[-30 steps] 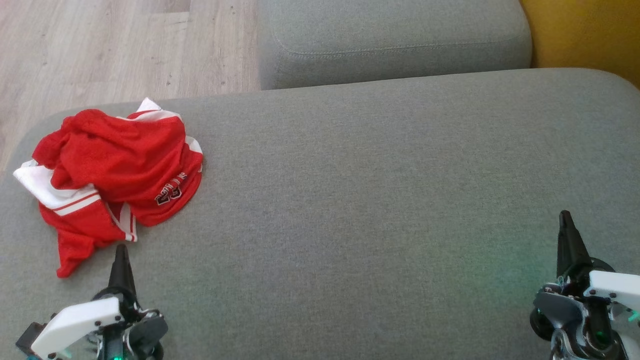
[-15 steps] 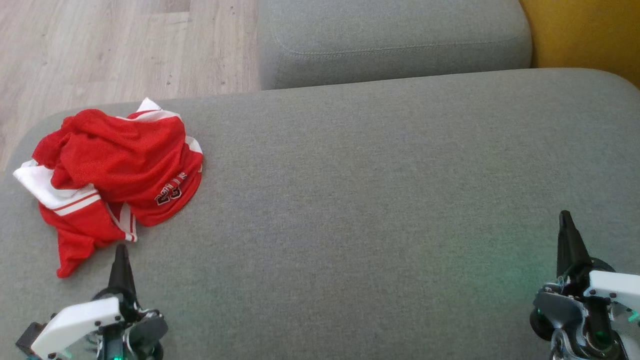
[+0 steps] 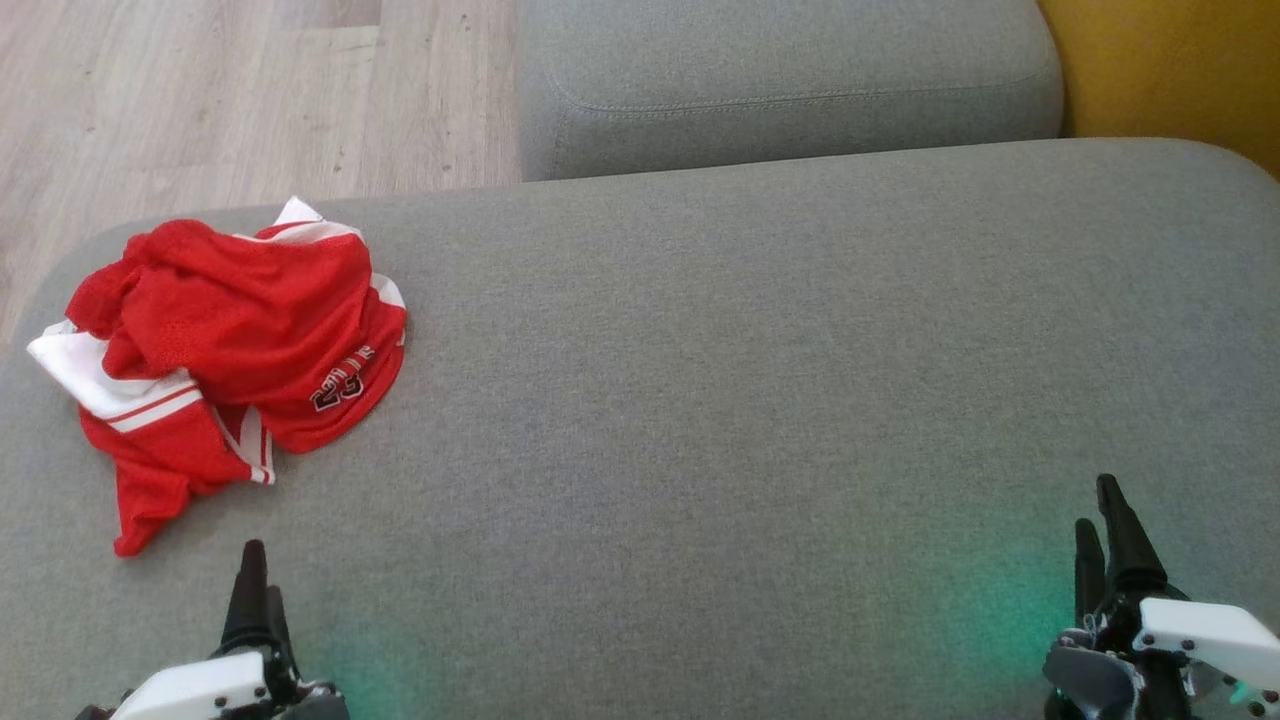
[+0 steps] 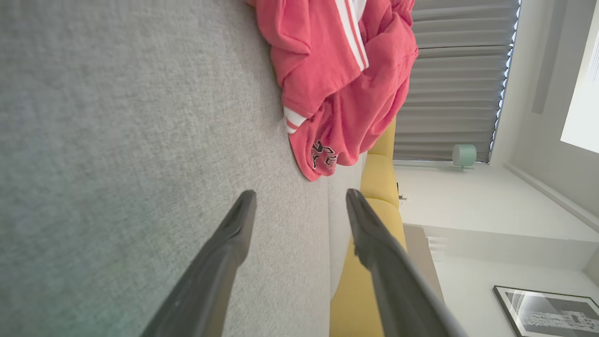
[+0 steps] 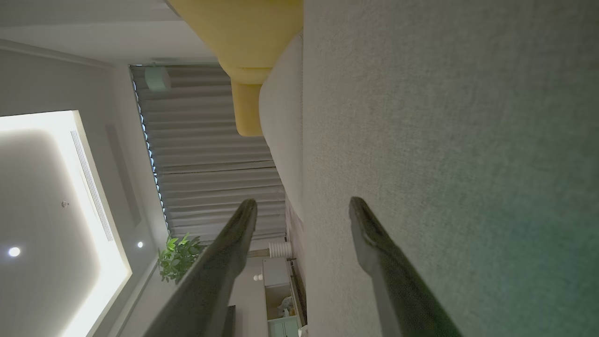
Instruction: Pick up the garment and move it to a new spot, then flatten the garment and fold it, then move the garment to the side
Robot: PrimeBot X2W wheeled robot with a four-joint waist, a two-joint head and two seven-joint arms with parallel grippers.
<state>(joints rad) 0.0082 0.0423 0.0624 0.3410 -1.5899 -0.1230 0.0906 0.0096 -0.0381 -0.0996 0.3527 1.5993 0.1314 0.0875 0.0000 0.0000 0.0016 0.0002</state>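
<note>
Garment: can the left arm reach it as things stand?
Probably yes. The garment lies crumpled on the cushion just ahead of the open left gripper; only bare cushion lies between.

A crumpled red-and-white garment (image 3: 230, 330) lies on the left end of a wide grey cushion (image 3: 700, 400). The left pincer (image 3: 255, 570) points up near its lower edge, not touching. The right pincer (image 3: 1095, 502), fingers parted, sits well apart at the lower right. Wood floor (image 3: 200, 90) shows beyond.
</note>
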